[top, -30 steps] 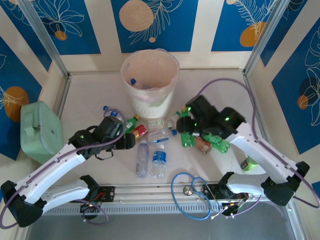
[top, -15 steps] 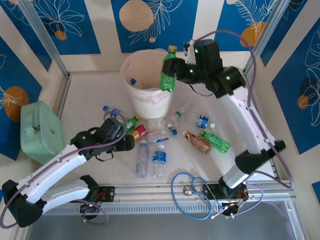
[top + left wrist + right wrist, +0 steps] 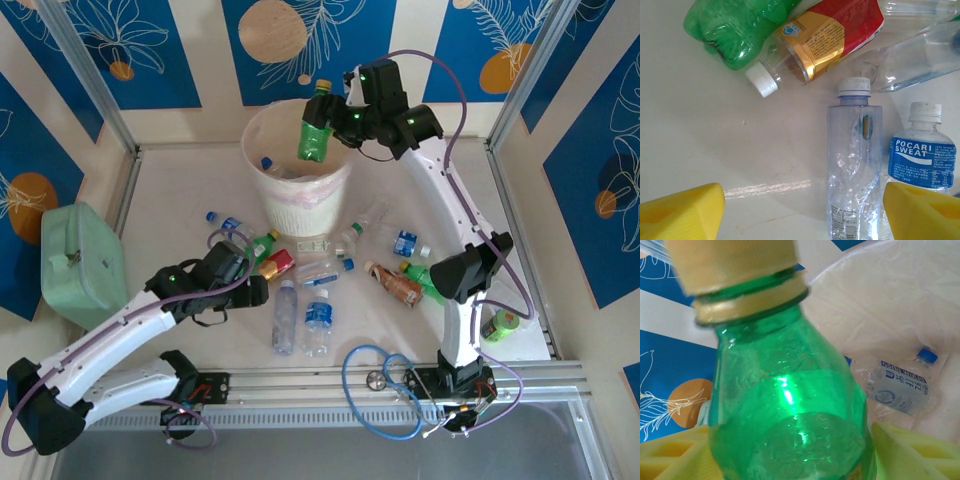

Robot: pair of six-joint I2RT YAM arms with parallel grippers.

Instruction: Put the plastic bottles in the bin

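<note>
The right gripper [image 3: 338, 122] holds a green bottle [image 3: 315, 138] over the bin [image 3: 262, 128]. The left gripper [image 3: 802, 212] is wide open. The clear bottle [image 3: 852, 165] looks light and squashy, so grab its middle.

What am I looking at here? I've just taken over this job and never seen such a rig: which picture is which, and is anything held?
Two white robot arms are bolted at the near edge of the table. The wide picture looks down from above and behind them. The other two come from wrist cameras, with yellow fingers at the bottom corners. The right end effector holds a green bottle over the bin, which already contains a clear bottle. The left end effector hangs open above loose bottles on the table. A mint case sits at the left, a stethoscope by the near edge.
</note>
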